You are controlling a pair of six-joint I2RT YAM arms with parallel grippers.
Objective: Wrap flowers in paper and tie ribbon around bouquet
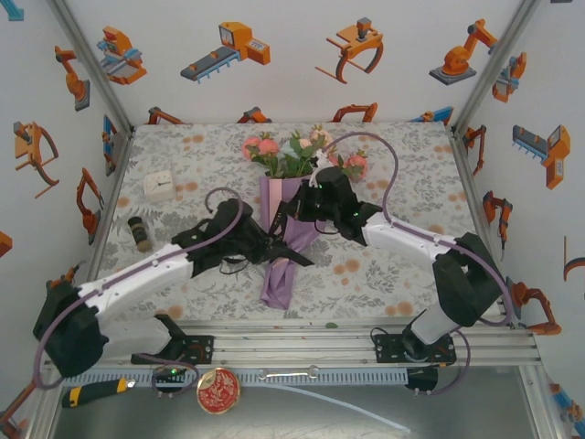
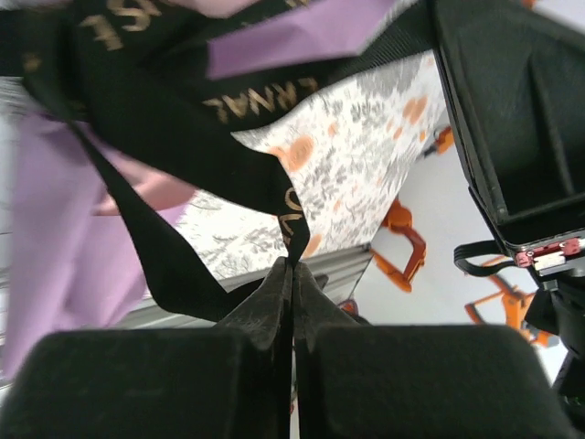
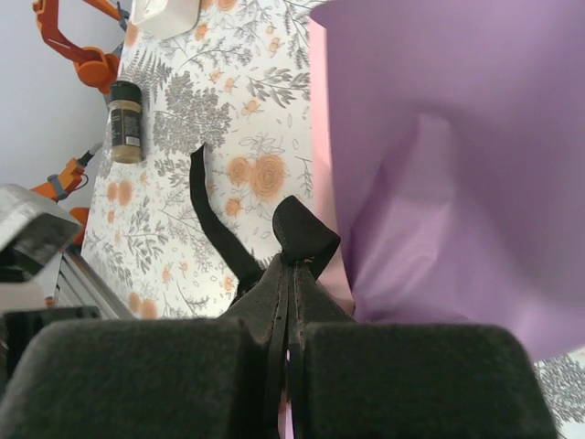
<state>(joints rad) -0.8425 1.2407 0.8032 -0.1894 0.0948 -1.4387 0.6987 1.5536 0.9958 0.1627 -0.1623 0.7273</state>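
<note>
The bouquet lies mid-table, its flowers (image 1: 297,151) pointing to the far edge and the lilac paper (image 1: 279,274) cone narrowing toward me. A black ribbon (image 1: 294,258) crosses the cone's lower part. My left gripper (image 1: 259,245) sits at the cone's left side. In the left wrist view its jaws (image 2: 293,265) pinch a strand of the gold-lettered ribbon (image 2: 183,137), which runs up over the paper (image 2: 55,238). My right gripper (image 1: 294,212) rests over the cone's upper part. In the right wrist view it (image 3: 294,265) is shut on a folded loop of ribbon (image 3: 306,233) beside the paper (image 3: 457,155).
A white square box (image 1: 160,186) and a small brown jar (image 1: 140,233) stand on the table's left side. A round red tin (image 1: 218,391) and a yellow-handled tool (image 1: 91,393) lie below the front rail. The right arm's black body (image 2: 512,119) hangs close to my left wrist.
</note>
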